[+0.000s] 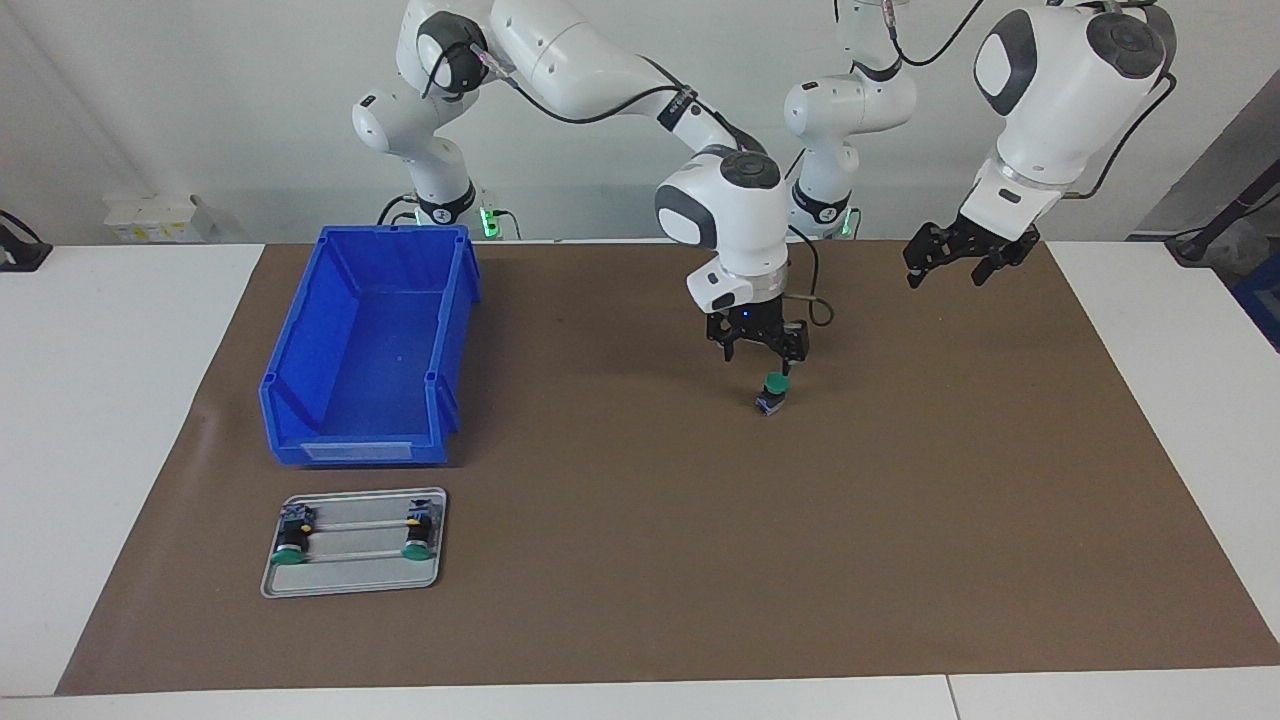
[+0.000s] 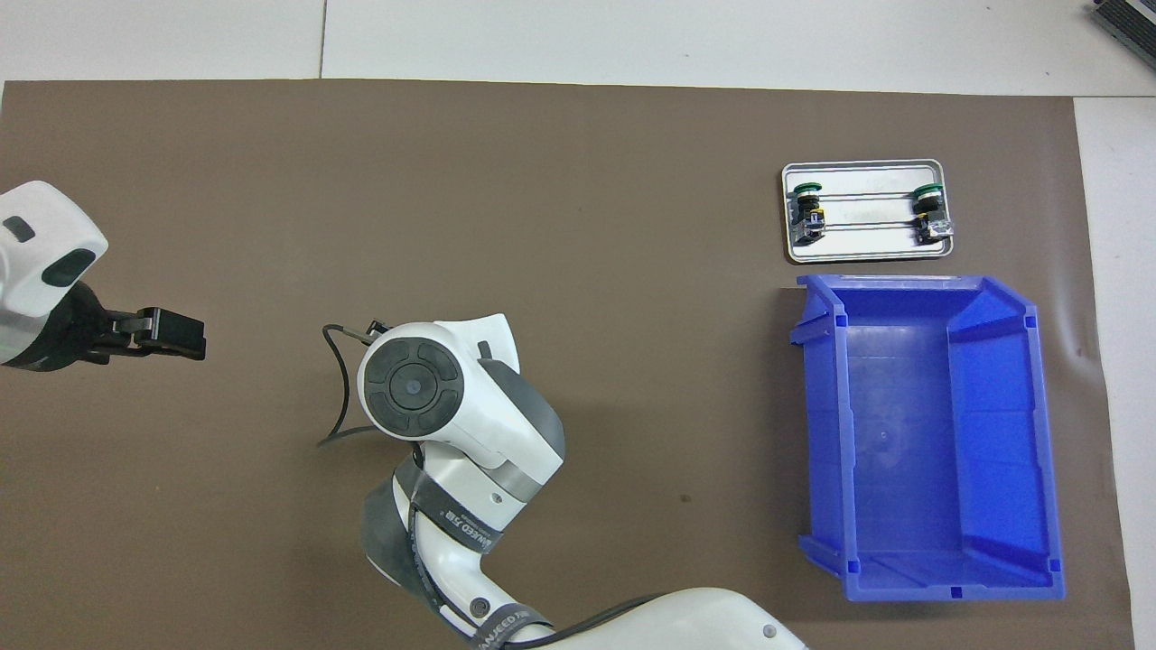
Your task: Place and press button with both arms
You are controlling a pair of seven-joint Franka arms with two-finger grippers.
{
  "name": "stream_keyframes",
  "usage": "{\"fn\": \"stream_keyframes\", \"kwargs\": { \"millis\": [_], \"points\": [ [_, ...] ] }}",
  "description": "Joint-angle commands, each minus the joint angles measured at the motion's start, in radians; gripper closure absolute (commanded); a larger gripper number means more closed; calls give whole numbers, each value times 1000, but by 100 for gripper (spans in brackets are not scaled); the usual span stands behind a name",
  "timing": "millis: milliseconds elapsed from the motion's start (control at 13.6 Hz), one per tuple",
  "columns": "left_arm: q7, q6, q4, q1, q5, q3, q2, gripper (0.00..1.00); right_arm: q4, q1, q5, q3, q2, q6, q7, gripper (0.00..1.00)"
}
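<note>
at the right arm's end of the brown-covered table [image 1: 640,560] lay a flat silver metal tray [image 1: 352,582] carrying two green-capped buttons, with a deep blue plastic bin [image 1: 372,345] beside it, nearer the robots. near the middle, the right arm's black gripper [image 1: 768,358] pointed down, its jaws spread just above the small green-capped push-button [image 1: 771,392] standing on the table. the left arm's black gripper [image 1: 958,262] hung raised over the left arm's end, jaws parted, holding nothing.
</note>
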Motion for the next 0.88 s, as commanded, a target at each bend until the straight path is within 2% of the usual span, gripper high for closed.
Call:
{"fn": "stream_keyframes", "kwargs": {
  "millis": [0,295,442,810],
  "points": [
    [14,9,-31,-1,24,-4,-32,2,65,-1,14,-6,64,65,59,0],
    [8,7,-33,8,24,-4,-32,1,26,8,9,-6,54,69,51,0],
    [8,9,-28,15,23,-2,-32,1,13,11,9,-6,52,69,48,11],
    [0,15,-28,12,23,1,-31,1,-6,14,11,-4,49,73,36,23]
  ]
}}
